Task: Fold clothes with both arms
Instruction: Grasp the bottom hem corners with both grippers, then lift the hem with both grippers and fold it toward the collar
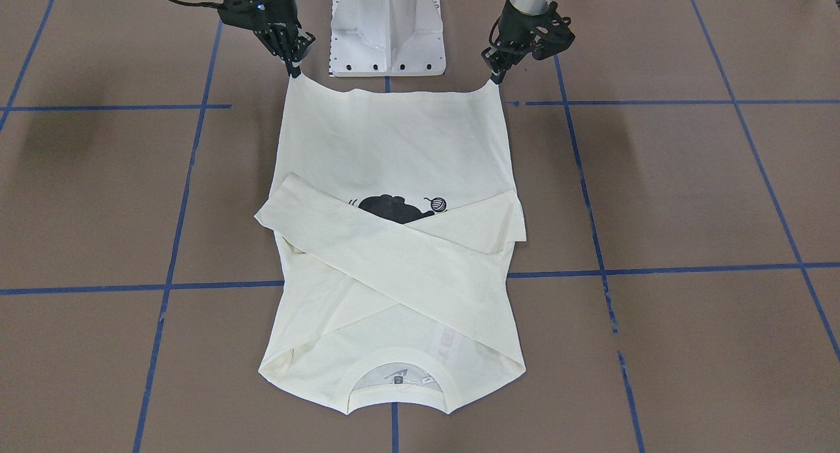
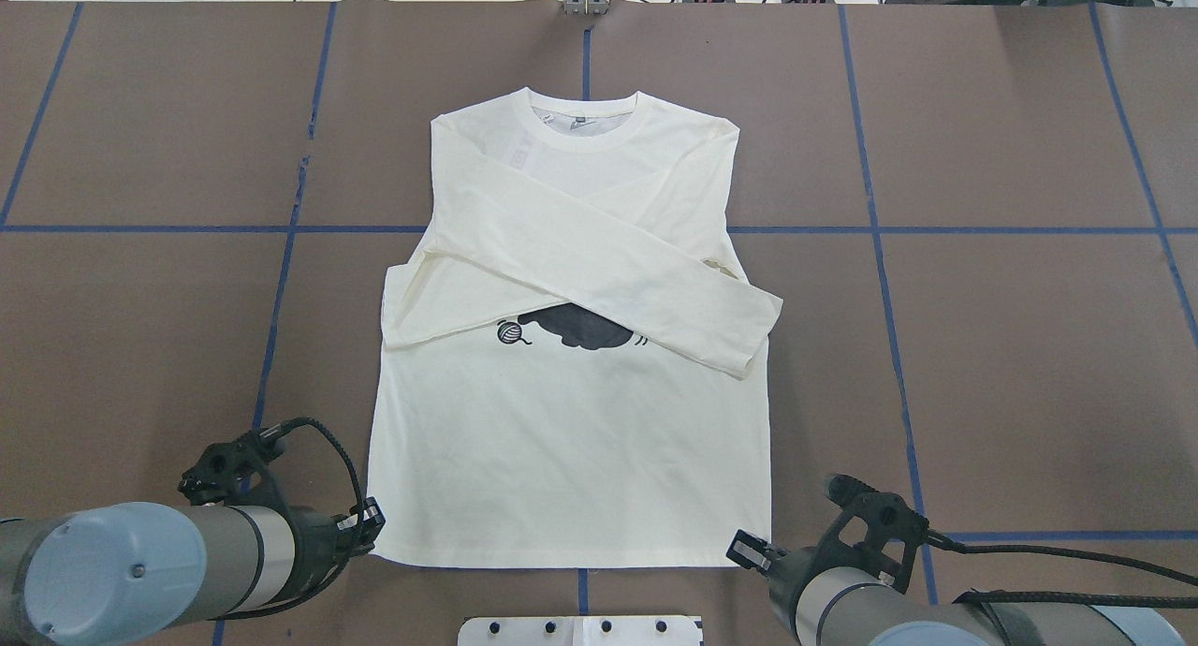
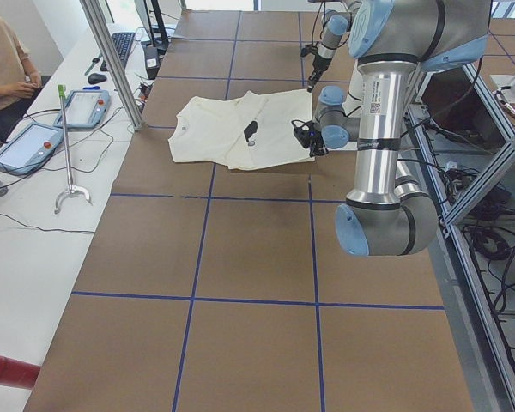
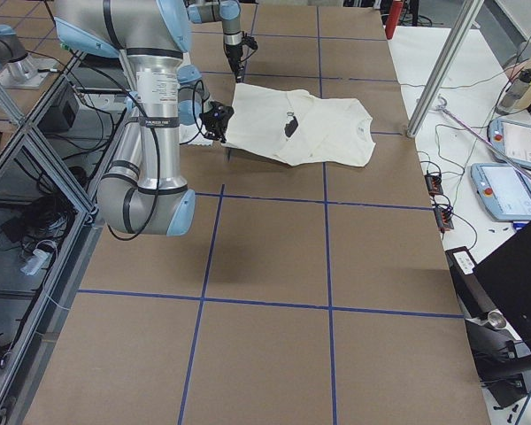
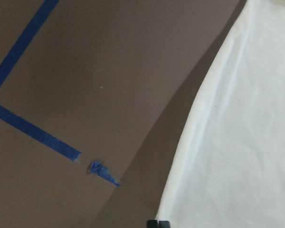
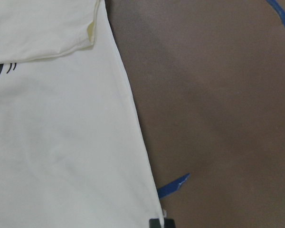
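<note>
Cream long-sleeved T-shirt [image 2: 571, 459] lies flat on the brown table [image 2: 1011, 365], centred between the arms, print side up. The collar [image 2: 585, 143] points away from the robot and the hem [image 2: 571, 564] runs just in front of the white pedestal [image 1: 387, 26]. I see both sleeves [image 2: 618, 271] folded in and crossed over the chest, with the one ending at the robot's right on top. They cover the upper part of the black cat print [image 2: 573, 328]; the yarn ball beside it is visible. Left gripper [image 1: 496, 77] is pinched closed on the hem corner on its side, and the fabric is pulled up into a small peak at the fingertips. Right gripper [image 1: 294, 71] is the same on the opposite hem corner. On the left wrist cam the pads [image 5: 153, 223] sit pressed together right at the shirt's corner. The right wrist cam matches, with a sleeve cuff and the edge of the print at the top of the view. The hem between the two grippers sags slightly but is not lifted clear. Blue tape lines [image 2: 281, 281] grid the table around the shirt.
</note>
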